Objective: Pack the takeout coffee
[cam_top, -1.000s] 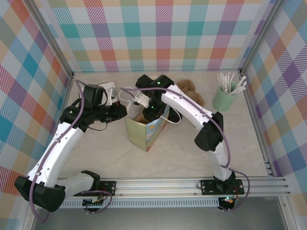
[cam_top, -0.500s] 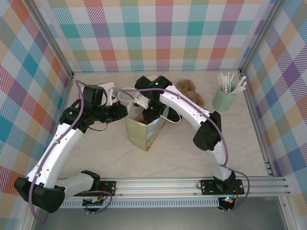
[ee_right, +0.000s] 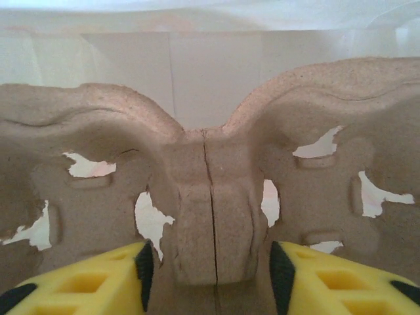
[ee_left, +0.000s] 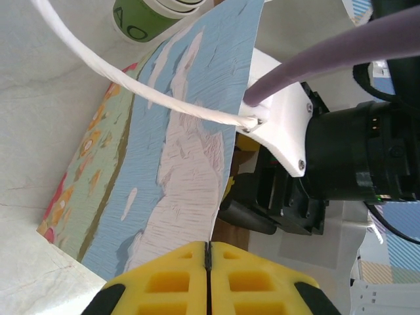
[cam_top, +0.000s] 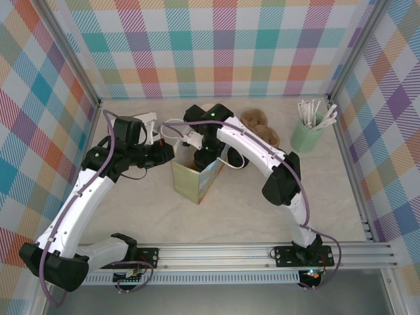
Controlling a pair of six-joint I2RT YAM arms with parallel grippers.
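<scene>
On the pale table (cam_top: pixel 328 197) the carrier (ee_right: pixel 210 197) is set inside the bag (cam_top: pixel 190 184), whose wall is pinched by the left gripper (ee_left: pixel 209 262); the right gripper (ee_right: pixel 209 262) is opened around the carrier's ridge, and the cup (ee_left: pixel 134 16) is seen outside, not yet packed.

A dark, rounded edge that looks like the black lid (cam_top: pixel 238 164) is seen on the table (cam_top: pixel 144 216) just right of the bag (cam_top: pixel 197 184). It is mostly hidden under the right arm (cam_top: pixel 259 146), so whether a cup stands beneath it cannot be told. Beyond the bag's far side, a green-walled paper cup (ee_left: pixel 131 16) with a cream rim is cut off by the frame. Whether it is single or nested cannot be told.
</scene>
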